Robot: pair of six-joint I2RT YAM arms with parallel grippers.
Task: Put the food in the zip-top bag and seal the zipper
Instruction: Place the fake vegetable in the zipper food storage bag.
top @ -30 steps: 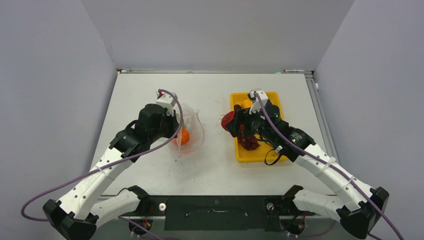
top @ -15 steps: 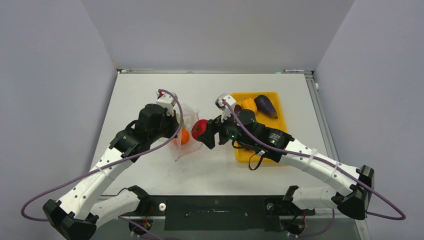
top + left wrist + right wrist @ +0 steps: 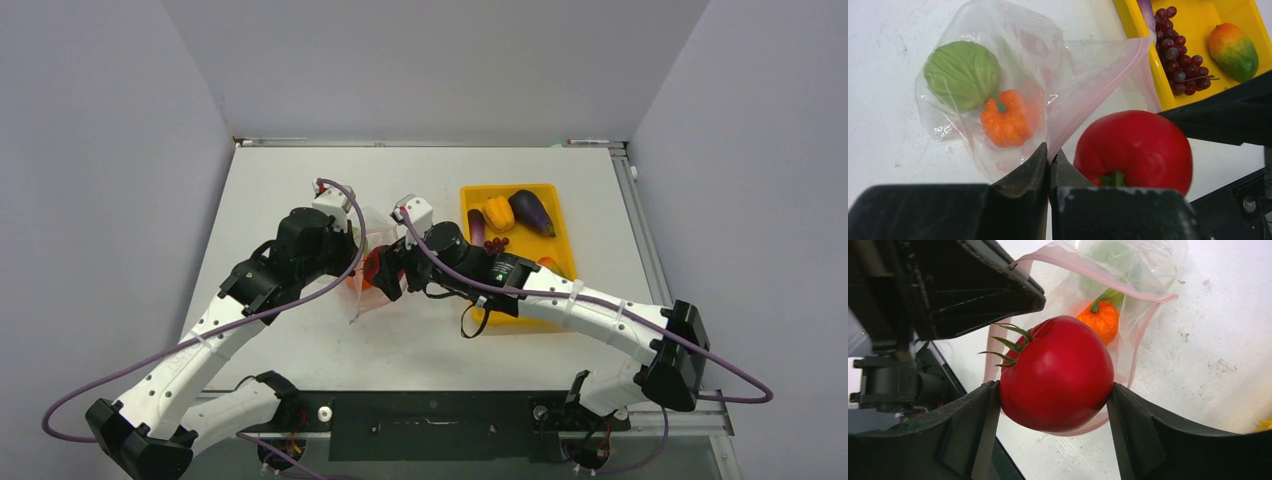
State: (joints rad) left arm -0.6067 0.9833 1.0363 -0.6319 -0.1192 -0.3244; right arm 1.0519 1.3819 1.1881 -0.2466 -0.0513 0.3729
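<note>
Bright, even, diffuse light falls from overhead, so the white tabletop (image 3: 300, 180) reads nearly flat in the top view, with only faint, soft-edged shadows under the arms. That view is sharp across the frame, though fine detail is small. In the left wrist view the clear floppy plastic bag (image 3: 1013, 55) carries small white glints along its creases, while the black fingers (image 3: 1020, 190) of the left gripper (image 3: 1049, 154), close to the lens, look soft and nearly featureless. In the right wrist view the glossy red toy tomato (image 3: 1058, 375) shows a broad, mild sheen; the left side there lies in deep shade.
</note>
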